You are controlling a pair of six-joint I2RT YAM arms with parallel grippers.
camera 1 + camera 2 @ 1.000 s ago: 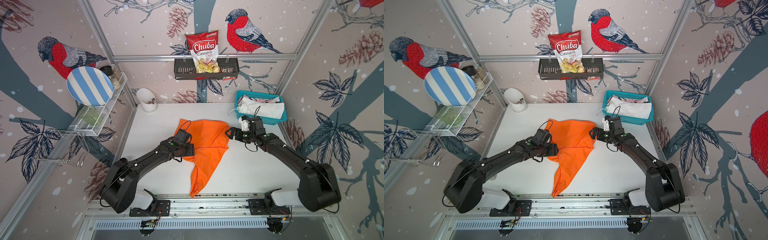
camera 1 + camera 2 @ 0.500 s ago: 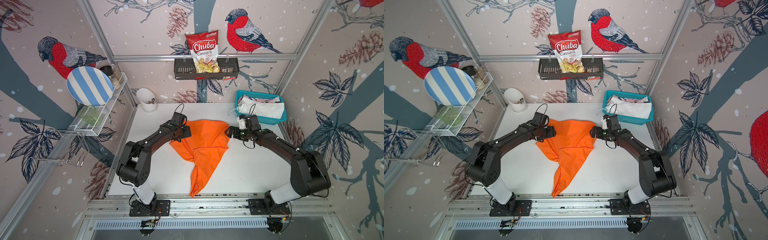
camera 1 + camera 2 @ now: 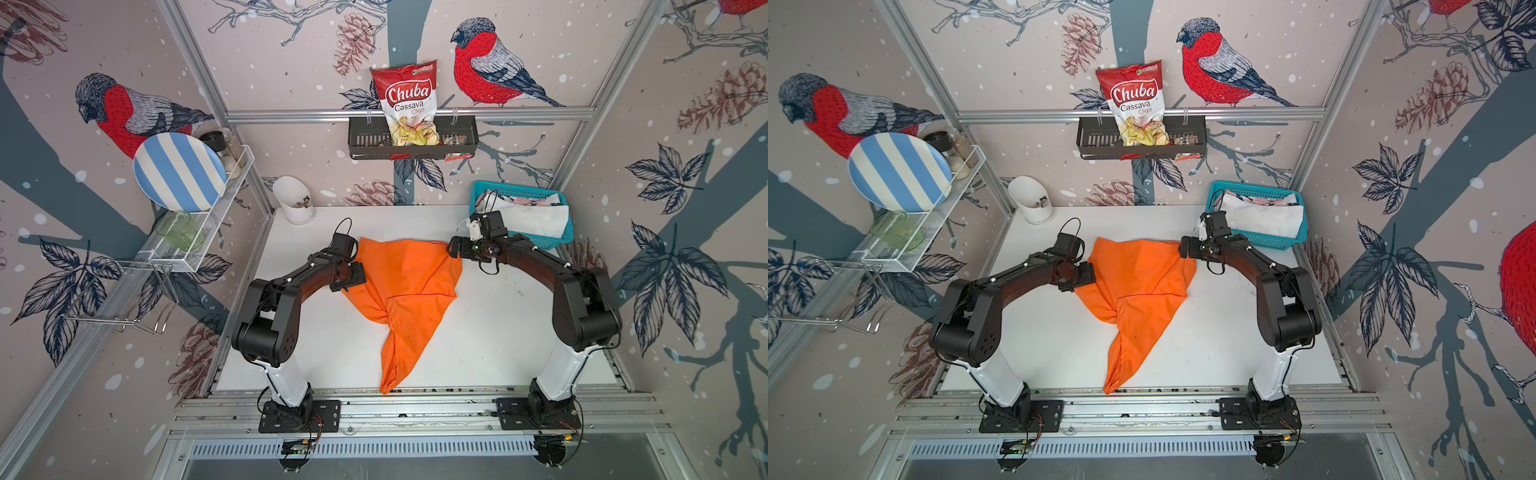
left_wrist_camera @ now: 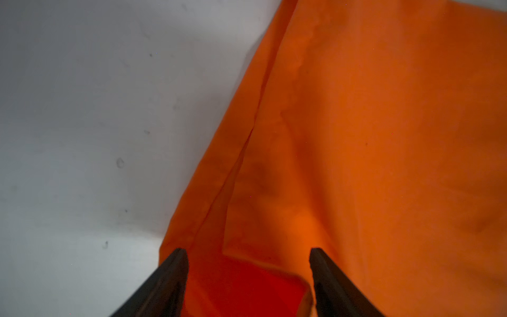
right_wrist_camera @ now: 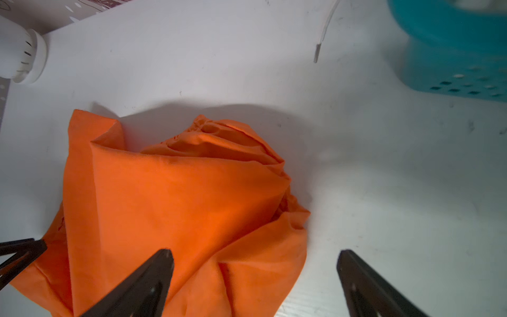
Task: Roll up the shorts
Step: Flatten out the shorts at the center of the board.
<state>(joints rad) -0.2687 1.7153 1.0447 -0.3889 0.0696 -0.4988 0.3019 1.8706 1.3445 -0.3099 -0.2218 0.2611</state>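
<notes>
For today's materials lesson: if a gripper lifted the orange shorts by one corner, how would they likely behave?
Probably floppy: the orange shorts lie in soft folds and creases. Likely light: the cloth looks thin. Pushed across the table, they would probably bunch more, not roll.

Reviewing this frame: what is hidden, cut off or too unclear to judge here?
- Pink shorts: in both top views, mostly buried under the white shorts in the basket.
- Left gripper: its own wrist covers the fingertips in both top views; contact with the orange shorts unclear.
- White cord: cut off by the right wrist view's edge; which shorts it belongs to cannot be told.
</notes>
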